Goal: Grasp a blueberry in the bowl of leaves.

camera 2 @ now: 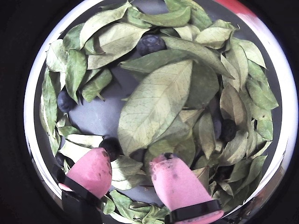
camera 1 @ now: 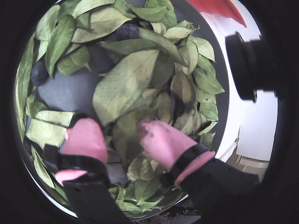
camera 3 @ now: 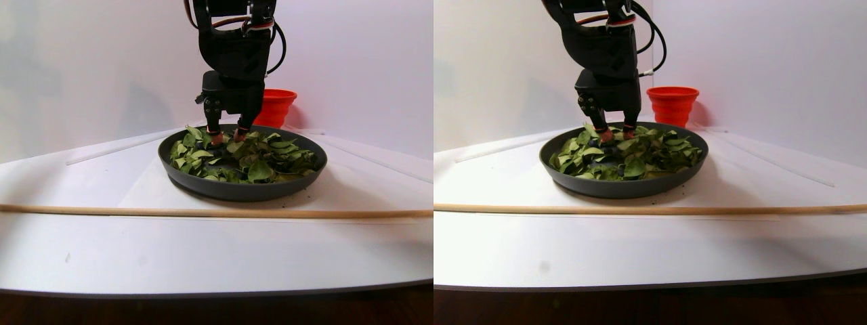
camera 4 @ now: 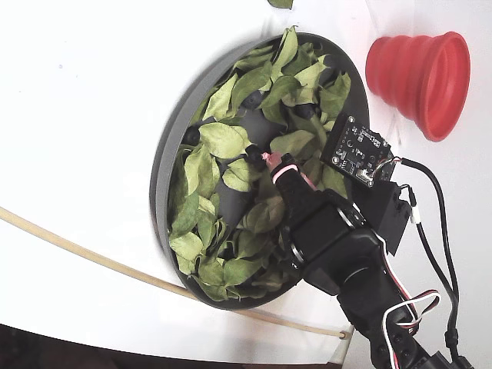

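No brand, label or readable writing showed in any view; the small dark circuit board (camera 4: 361, 151) mounted on the arm carried only tiny marks too small to read.

The bowl (camera 4: 171, 127) was wide, shallow and round, a matte dark grey with a low rim, and it sat on a smooth white table (camera 4: 92, 84). The leaves (camera 2: 156, 100) filled most of it: loose, oval, veined, ranging from pale to dark green, several curled at the edges, with bare patches of grey bowl floor between them. Several blueberries lay among them, round and dark with a dull bloom. In a wrist view one blueberry (camera 2: 150, 44) sat near the far rim, half tucked under leaves, another (camera 2: 64, 101) lay at the left edge, and a third (camera 2: 111, 146) rested just beside the left fingertip.

The gripper (camera 2: 133, 163) was down inside the bowl with its jaws spread apart, nothing between them but leaves. Its fingertips (camera 2: 93, 170) wore soft pink covers, smudged dark at the ends, bound by black bands.

Beyond the bowl stood a red ribbed cup (camera 4: 421, 73), funnel-shaped. A thin pale wooden rod (camera 3: 203, 212) lay across the table in front of the bowl.
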Available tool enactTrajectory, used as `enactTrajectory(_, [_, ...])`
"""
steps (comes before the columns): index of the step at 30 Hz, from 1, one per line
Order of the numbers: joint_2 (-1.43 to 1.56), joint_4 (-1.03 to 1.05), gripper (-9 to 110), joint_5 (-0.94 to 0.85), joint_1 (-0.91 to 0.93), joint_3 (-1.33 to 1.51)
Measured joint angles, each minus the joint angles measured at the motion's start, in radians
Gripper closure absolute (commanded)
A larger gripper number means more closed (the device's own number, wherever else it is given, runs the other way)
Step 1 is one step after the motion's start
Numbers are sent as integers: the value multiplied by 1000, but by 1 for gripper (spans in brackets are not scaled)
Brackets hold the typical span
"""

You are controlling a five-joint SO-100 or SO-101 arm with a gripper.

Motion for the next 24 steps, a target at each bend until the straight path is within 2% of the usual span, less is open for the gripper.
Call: enactTrajectory(24, [-11,0,84,15,-29,0])
